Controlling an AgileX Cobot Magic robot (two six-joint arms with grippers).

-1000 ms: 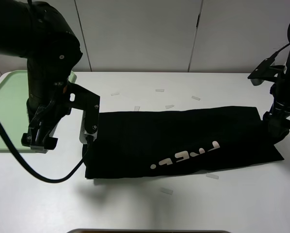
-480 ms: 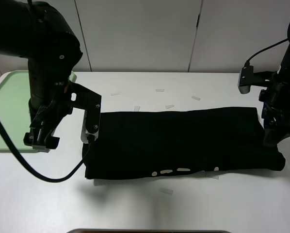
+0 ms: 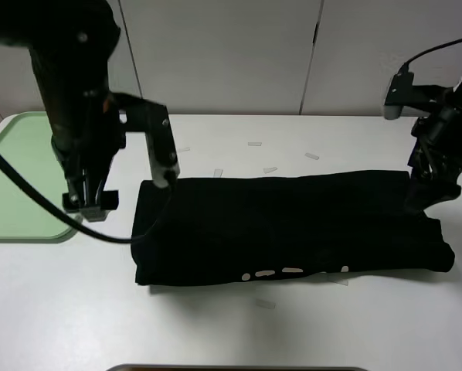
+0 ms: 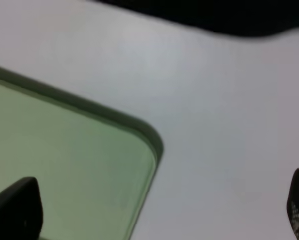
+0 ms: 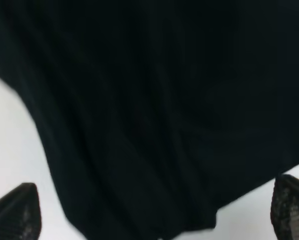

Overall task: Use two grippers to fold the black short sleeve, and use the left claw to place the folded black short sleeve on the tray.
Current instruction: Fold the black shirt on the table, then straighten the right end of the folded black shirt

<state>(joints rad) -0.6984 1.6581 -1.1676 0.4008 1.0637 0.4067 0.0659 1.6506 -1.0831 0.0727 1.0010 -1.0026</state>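
From high, left claw and right claw have lifted clear, both released; the shirt, now folded lengthwise, lies between them, so a crosswise fold seems next. Left wrist: tray corner beneath the claw. Right wrist: shirt directly beneath.

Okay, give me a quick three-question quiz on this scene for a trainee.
1. True or false: the black short sleeve lies on the tray.
2. What does the left gripper hold? A: the black short sleeve. B: the tray. C: nothing.
3. Fill the blank: in the high view, the right gripper hangs open over the black short sleeve's ____ end.

Key: 1 false; 2 C; 3 right.
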